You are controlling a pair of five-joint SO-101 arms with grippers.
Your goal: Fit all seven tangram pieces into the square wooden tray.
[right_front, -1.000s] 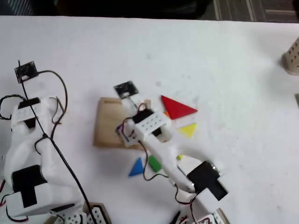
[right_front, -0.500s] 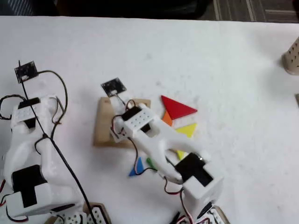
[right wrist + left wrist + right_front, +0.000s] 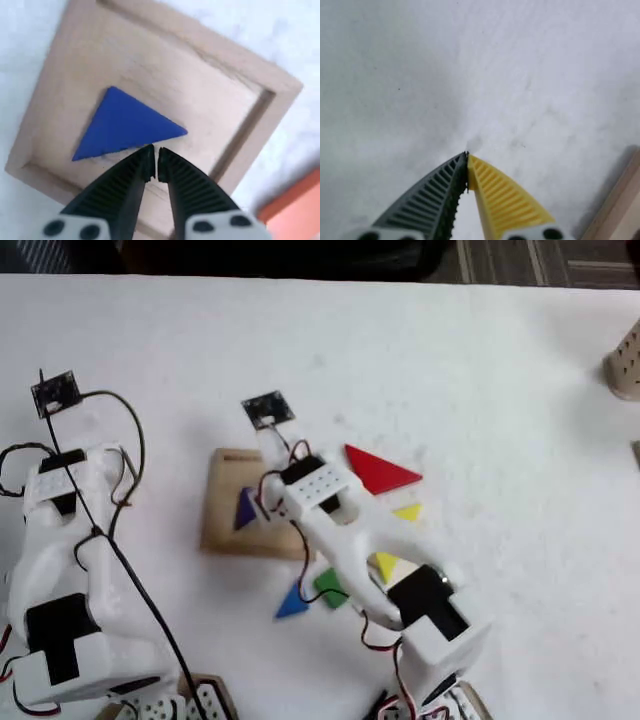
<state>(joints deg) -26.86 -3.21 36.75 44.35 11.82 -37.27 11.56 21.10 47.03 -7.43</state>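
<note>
The square wooden tray (image 3: 222, 530) (image 3: 235, 90) lies left of centre, and a dark blue triangle (image 3: 245, 508) (image 3: 125, 127) rests flat inside it. My right gripper (image 3: 154, 159) hovers over the tray floor at that triangle's edge. It is shut but for a thin slit and holds nothing. The right arm (image 3: 320, 502) reaches in from the front right. Loose on the table are a red triangle (image 3: 380, 470), a small yellow triangle (image 3: 407, 511), a yellow piece (image 3: 387, 565), a green piece (image 3: 328, 587) and a blue triangle (image 3: 292, 602). An orange piece (image 3: 295, 200) lies beside the tray. My left gripper (image 3: 466, 156) is shut over bare table.
The left arm (image 3: 60, 570) sits folded at the table's left side with black cables looping off it. A small black board (image 3: 268, 408) hangs just behind the tray. A pegged wooden block (image 3: 625, 365) stands at the far right edge. A wooden edge (image 3: 615, 205) lies near the left gripper.
The right arm swung left over the tray, then back right. The dark blue triangle now shows lying in the tray. The left arm has stayed still.
</note>
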